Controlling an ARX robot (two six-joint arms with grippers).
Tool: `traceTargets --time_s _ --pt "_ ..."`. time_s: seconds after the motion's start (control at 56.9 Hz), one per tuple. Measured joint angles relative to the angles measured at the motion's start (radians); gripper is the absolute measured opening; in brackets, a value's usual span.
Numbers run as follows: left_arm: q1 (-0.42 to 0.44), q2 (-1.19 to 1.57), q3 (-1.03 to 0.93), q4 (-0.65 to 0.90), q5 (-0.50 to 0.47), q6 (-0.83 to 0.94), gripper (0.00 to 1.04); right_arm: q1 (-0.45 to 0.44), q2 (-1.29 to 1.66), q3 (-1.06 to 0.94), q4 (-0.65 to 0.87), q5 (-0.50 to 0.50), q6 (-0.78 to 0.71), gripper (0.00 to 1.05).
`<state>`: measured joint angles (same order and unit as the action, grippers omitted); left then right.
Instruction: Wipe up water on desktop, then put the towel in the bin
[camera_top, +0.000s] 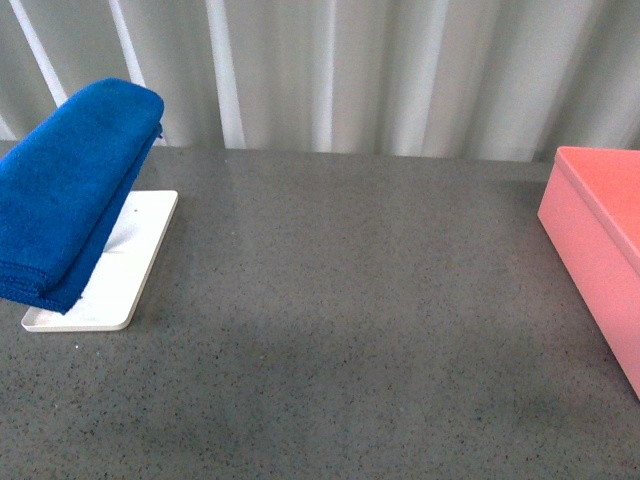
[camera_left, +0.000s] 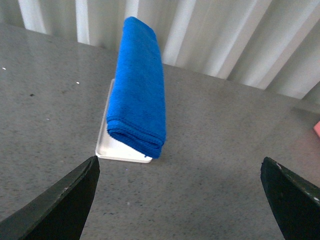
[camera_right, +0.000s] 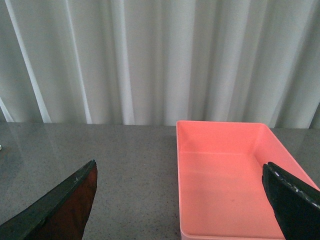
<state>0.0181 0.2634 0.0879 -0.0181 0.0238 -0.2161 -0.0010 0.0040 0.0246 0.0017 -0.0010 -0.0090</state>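
Note:
The blue towel hangs folded over a rack on a white tray at the far left of the speckled grey desktop. The salmon-pink bin stands at the right edge. No water shows on the desktop. Neither arm appears in the front view. My left gripper is open above bare desktop, short of the towel, with nothing between its fingers. My right gripper is open too, hovering at the near left corner of the bin, which is empty.
A pale pleated curtain closes off the far edge of the desktop. The white tray lies under the towel's lower end.

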Motion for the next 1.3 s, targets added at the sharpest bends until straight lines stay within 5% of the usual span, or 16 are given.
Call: traceTargets --time_s 0.193,0.317,0.405,0.651,1.302 --pt "0.087 0.793 0.353 0.474 0.157 0.071 0.98 0.000 0.000 0.000 0.000 0.000 0.000 0.98" --pt "0.074 1.171 0.623 0.332 0.197 0.219 0.98 0.000 0.000 0.000 0.000 0.000 0.000 0.98" --pt "0.061 1.404 0.840 0.165 0.140 0.319 0.98 0.000 0.000 0.000 0.000 0.000 0.000 0.98" --pt "0.054 1.643 1.188 0.026 0.083 0.418 0.98 0.000 0.000 0.000 0.000 0.000 0.000 0.98" --pt "0.065 1.769 1.335 -0.112 0.036 0.432 0.98 0.000 0.000 0.000 0.000 0.000 0.000 0.98"
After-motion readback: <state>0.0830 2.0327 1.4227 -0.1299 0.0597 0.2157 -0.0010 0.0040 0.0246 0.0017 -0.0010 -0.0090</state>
